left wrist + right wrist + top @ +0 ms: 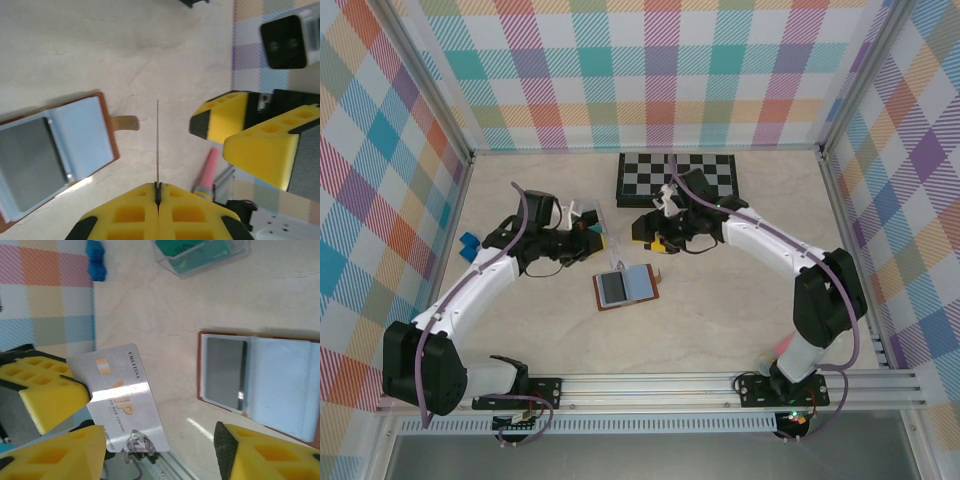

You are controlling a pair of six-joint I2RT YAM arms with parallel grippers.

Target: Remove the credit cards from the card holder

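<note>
While the right gripper (215, 137) gapes, the left gripper (158, 187) clamps a silver card (122, 400) by its long edge

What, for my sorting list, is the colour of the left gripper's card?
Silver card with gold lettering; best in the right wrist view.

The open card holder (626, 288) lies mid-table. From it: chessboard (677, 177) at 12 o'clock by the back wall; plastic tray (167, 264), a card (192, 252) in it, at 11; small block (469, 242) near 9, by the left wall; VIP card (120, 397) held above the table at 12, before the chessboard.
</note>
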